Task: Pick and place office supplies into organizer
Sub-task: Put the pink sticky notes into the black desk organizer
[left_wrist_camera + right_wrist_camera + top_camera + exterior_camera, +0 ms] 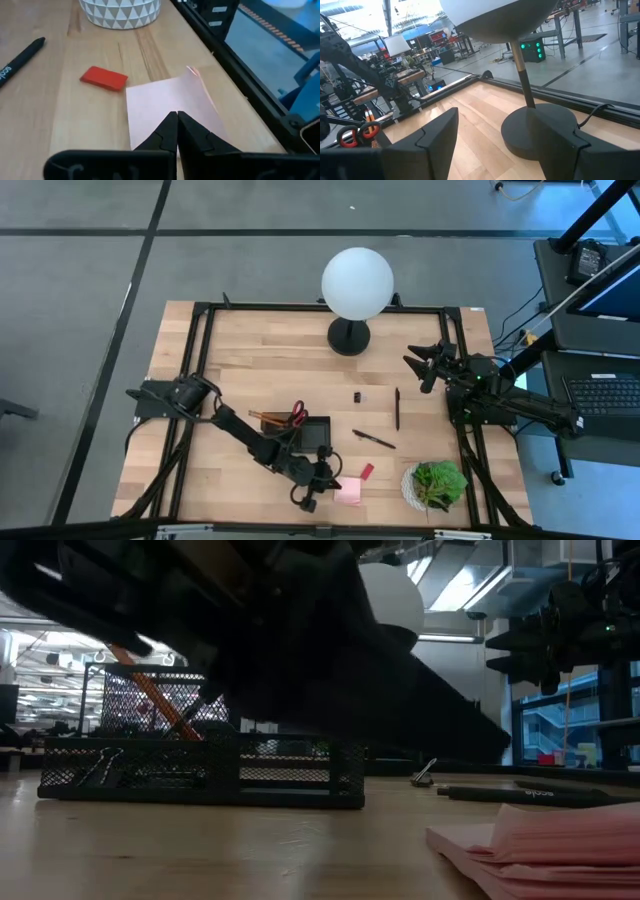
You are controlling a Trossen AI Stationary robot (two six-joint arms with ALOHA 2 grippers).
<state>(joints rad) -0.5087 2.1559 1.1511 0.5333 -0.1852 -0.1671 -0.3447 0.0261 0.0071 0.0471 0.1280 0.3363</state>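
In your organizer point(305, 432): scissors point(294, 416) and pencils point(266, 418). Still out: two pens point(373, 439), eraser point(366, 471), clip point(357, 396), sticky-note pad point(170, 107). Left gripper point(177, 131), fingers pressed together and empty, hovers at the pad; right gripper point(500, 145) waits wide by the lamp point(356, 284)

Bare table point(240, 370) is lying open between the organizer point(305, 432) and the lamp base point(349, 336). The left arm point(250, 438) is stretching across the organizer's near side, and the potted plant point(436, 484) is standing apart from the sticky-note pad point(348, 491) and eraser point(366, 471).
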